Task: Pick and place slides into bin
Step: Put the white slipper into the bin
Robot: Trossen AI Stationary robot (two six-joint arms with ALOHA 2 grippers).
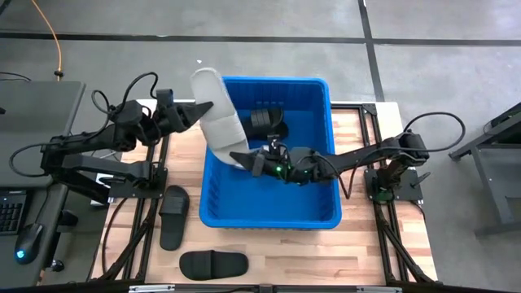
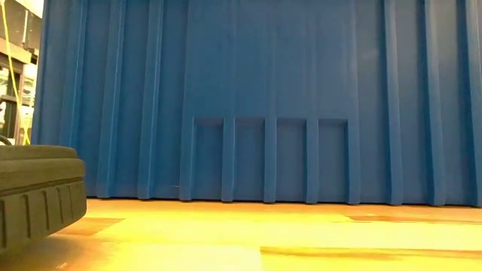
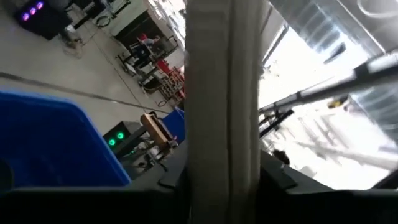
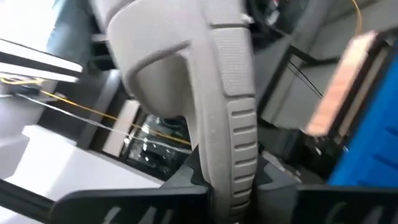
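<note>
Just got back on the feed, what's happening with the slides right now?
Both arms are on one light grey slide that stands tilted over the left rim of the blue bin. The left gripper holds its upper part and the right gripper grips its lower end well above the bin. One black slide already lies in the bin. Two more black slides wait on the table in front of it.

No readable text, labels, brands, numbers — none on any surface, any view.
</note>
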